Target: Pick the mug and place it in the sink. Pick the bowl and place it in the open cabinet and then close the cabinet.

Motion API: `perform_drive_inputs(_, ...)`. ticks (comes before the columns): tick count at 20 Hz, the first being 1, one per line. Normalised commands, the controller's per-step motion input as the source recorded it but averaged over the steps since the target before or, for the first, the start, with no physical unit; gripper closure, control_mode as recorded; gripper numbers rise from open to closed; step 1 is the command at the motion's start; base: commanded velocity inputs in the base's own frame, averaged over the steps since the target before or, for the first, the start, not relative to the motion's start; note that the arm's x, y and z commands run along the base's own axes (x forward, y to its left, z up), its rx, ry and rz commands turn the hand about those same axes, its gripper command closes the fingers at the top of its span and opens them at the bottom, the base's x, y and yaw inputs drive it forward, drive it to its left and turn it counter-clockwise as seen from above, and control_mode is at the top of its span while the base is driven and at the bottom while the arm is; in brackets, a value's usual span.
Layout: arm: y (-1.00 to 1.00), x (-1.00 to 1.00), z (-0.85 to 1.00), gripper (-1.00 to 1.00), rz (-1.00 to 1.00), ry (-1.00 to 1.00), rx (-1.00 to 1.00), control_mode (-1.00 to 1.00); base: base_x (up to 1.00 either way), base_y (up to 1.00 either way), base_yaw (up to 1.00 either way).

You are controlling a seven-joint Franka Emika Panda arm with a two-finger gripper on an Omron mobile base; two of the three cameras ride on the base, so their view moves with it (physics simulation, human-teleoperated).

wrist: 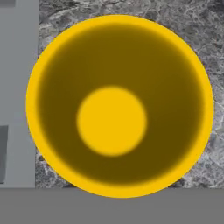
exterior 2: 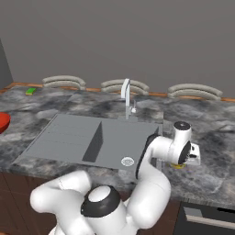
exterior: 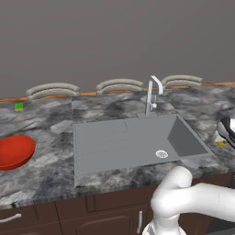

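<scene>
One mug (wrist: 119,106), one bowl (exterior: 15,151), one sink (exterior: 119,144), one faucet (exterior: 152,94). My hand looks straight down into the yellow mug, round rim and bright floor, standing upright on the stone counter (wrist: 175,17) with the sink's grey edge at nine o'clock of it. From the right base view my gripper (exterior 2: 183,161) hangs low over the counter just past the sink's right edge, at three o'clock of the drain (exterior 2: 127,161), and a sliver of yellow shows beneath it. My jaws are drawn together; I cannot tell from the pictures whether they pinch the mug's wall.

The red bowl sits on the counter well apart, at nine o'clock of the sink. One small green block (exterior: 19,106) lies near the back wall at twelve o'clock of the bowl. Three pale curved double bands (exterior: 119,85) line the wall behind the counter. I read no writing or brand on anything.

My own arm crosses the sink's right front corner in the right base view.
</scene>
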Motion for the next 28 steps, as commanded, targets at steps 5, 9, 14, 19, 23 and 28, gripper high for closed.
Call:
perform_drive_inputs(5,0.79,-0.30,0.56,1.00,0.07,0.00,0.00,-1.00,0.00,0.00,0.00)
perform_drive_inputs(9,0.61,-0.05,0.85,1.00,0.09,0.00,-0.04,-1.00,0.00,0.00,0.00)
perform_drive_inputs(14,0.69,0.00,0.42,1.00,0.13,0.00,-0.04,-1.00,0.00,0.00,0.00)
perform_drive_inputs(19,0.52,0.00,-0.01,1.00,0.17,-0.17,0.01,-1.00,0.00,0.00,0.00)
perform_drive_inputs(23,0.49,0.09,-0.01,1.00,0.19,-0.07,0.00,-1.00,0.00,0.00,0.00)
perform_drive_inputs(28,0.51,0.37,-0.01,1.00,0.10,0.05,0.00,-1.00,0.00,0.00,0.00)
